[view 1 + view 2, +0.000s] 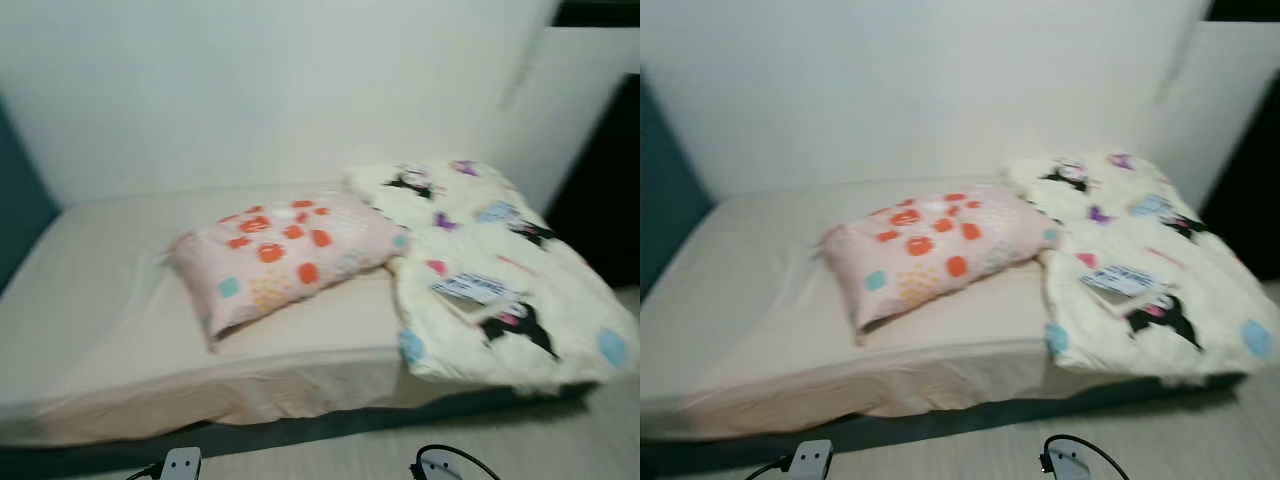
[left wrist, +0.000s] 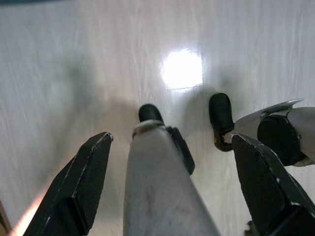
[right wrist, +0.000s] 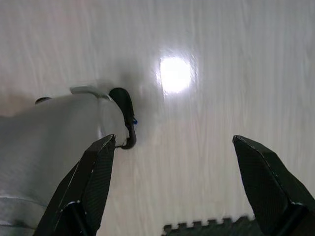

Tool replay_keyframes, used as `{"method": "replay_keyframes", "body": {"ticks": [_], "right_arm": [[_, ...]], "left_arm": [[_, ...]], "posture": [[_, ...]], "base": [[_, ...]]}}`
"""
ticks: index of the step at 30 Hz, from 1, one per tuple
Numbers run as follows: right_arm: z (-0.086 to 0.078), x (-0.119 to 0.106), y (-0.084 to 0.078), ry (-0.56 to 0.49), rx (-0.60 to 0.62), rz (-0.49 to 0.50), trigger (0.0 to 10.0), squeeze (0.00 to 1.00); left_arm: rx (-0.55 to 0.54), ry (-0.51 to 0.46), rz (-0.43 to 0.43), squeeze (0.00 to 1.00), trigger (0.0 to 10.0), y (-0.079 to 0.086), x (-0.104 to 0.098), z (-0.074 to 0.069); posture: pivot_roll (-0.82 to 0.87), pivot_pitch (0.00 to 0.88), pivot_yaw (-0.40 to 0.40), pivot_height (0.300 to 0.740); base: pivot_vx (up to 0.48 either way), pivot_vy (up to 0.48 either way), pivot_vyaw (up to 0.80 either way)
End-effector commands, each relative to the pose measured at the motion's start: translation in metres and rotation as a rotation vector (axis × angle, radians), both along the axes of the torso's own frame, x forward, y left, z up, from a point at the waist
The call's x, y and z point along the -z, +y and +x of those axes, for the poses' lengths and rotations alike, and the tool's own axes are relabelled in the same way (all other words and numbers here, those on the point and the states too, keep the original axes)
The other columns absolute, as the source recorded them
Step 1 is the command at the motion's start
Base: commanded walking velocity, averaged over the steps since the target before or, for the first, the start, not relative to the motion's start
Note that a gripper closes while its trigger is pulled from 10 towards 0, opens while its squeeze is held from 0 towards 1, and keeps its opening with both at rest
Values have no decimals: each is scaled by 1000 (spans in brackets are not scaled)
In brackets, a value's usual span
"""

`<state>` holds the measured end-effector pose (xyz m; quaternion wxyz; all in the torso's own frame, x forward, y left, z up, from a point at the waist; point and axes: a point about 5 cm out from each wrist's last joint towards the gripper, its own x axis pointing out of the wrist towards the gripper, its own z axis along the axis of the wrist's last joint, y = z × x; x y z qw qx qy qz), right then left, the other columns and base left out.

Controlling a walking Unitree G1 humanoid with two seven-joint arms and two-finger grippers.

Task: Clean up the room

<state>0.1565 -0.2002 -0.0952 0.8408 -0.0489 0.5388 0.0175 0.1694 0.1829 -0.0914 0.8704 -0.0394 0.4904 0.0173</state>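
Observation:
A bed (image 1: pixel 110 330) with a beige sheet stands before me against a white wall. On it lies a pink pillow (image 1: pixel 285 255) with red and teal spots, set askew near the middle. To its right a cream quilt (image 1: pixel 490 275) with cartoon prints lies spread fairly flat over the bed's right end and hangs over the front edge. Both arms hang idle at my sides. My left gripper (image 2: pixel 172 182) is open above the pale wooden floor, and my right gripper (image 3: pixel 172 187) is open above the floor too. Nothing is between either pair of fingers.
A teal panel (image 1: pixel 18 200) stands at the bed's left end. A white door (image 1: pixel 575 110) and a dark opening (image 1: pixel 605 180) lie at the right. Pale wood floor (image 1: pixel 520 445) runs along the bed's front. A dark foam mat edge (image 3: pixel 211 228) lies on the floor near my right gripper.

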Motion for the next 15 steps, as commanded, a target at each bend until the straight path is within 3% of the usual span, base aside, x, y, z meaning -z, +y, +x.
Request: {"method": "replay_keyframes", "body": {"ticks": [1,5,10,15], "right_arm": [[3,-1,3,-12,1,7,10000,0],[4,-1,4,-16,4,8,10000,0],[4,-1,4,-16,3,9,10000,0],[4,-1,5,-17,5,13,10000,0]], "left_arm": [[-24,15,-6,0,10000,1,3,-7],[-35,-9,-11,0,10000,1,1,-4],[-31,-22,-7,0,10000,1,0,-2],[-57,-70,-26,0,10000,1,-6,10]], "posture": [[-21,0,-3,701],[-22,0,-2,701],[-22,0,-1,701],[-22,0,-1,701]], "base": [[0,0,0],[0,0,0],[266,0,0],[378,0,0]]}}
